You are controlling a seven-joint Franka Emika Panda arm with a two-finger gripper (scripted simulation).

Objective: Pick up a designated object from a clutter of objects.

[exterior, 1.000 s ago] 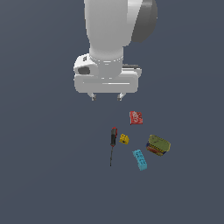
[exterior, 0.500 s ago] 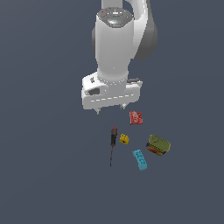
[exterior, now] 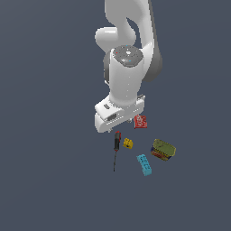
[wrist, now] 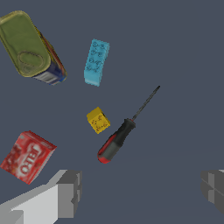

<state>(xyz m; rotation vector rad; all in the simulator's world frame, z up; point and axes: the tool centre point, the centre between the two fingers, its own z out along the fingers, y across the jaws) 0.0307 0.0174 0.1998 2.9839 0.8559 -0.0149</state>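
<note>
Yellow brick: lies flat on the dark grey floor, apart from every other item, nothing touching it. It is the landmark for all positions below.

Screwdriver: just beside the yellow brick, on the exterior view's left of it. The black-and-red handle is the end nearest the brick; the thin shaft points away from the arm.

Cyan brick: near the yellow brick, on the far side from the arm, a clear gap between them.

Olive-green can: farther from the yellow brick than the cyan brick, off to the exterior view's right. It stands upright.

Red box: near the yellow brick on the arm's side, partly hidden by the hand in the exterior view.

Gripper: hovers above the floor, close over the screwdriver handle end and short of the yellow brick. Fingers are spread wide, nothing between them, touching nothing.
</note>
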